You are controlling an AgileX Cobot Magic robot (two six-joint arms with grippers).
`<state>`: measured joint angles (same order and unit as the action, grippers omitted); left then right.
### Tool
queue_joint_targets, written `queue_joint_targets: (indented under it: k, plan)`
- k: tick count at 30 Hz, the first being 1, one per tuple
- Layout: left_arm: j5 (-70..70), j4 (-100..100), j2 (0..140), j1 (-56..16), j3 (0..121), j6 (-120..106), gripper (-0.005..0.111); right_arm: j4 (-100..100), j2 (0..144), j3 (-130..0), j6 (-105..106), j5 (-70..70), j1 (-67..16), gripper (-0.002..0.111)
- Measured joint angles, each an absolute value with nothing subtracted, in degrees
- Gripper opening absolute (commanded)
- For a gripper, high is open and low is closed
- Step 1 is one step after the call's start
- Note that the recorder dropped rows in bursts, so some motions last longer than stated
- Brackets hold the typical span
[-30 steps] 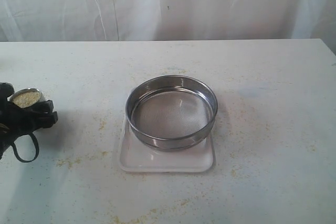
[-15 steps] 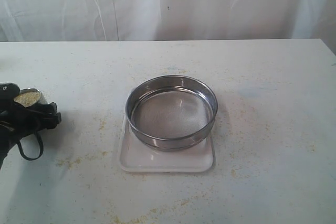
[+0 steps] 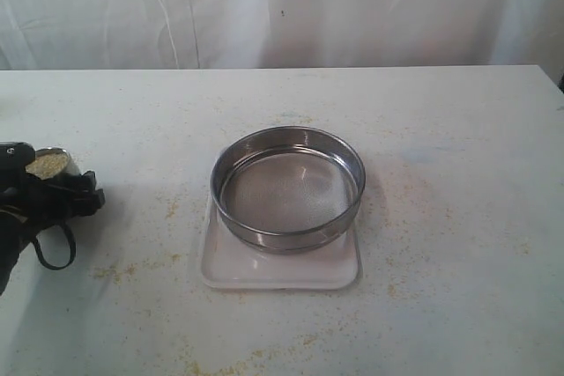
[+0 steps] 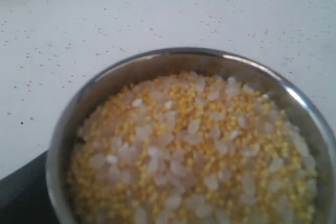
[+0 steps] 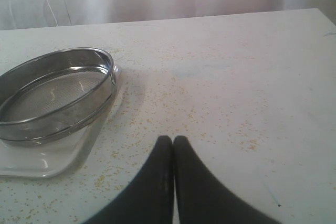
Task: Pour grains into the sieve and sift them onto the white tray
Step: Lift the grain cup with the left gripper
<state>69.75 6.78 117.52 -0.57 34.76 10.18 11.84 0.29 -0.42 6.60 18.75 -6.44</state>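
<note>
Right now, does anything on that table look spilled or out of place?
Yes: yellowish crumbs lie scattered on the table around the white tray, though the sieve looks empty and the cup brims with grains.

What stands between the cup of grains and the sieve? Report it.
Nothing visible does. Between the cup, by the left end effector, and the sieve on the white tray lies only bare table with scattered yellowish specks.

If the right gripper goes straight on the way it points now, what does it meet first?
Probably nothing soon: ahead of the right gripper lies only speckled table. The sieve and the white tray stand off to one side.
</note>
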Motion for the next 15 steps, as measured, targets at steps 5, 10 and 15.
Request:
queue_joint_targets:
  k: [5, 10, 15]
  plan:
    - [69.7, 6.8, 117.5, -0.6, 35.8, 10.2, 0.092, 11.8, 0.3, -0.4, 6.6, 18.7, -6.4, 0.000]
    - [69.7, 6.8, 117.5, -0.6, 35.8, 10.2, 0.092, 11.8, 0.3, -0.4, 6.6, 18.7, -6.4, 0.000]
    - [69.7, 6.8, 117.5, -0.6, 35.8, 10.2, 0.092, 11.8, 0.3, -0.4, 6.6, 18.7, -6.4, 0.000]
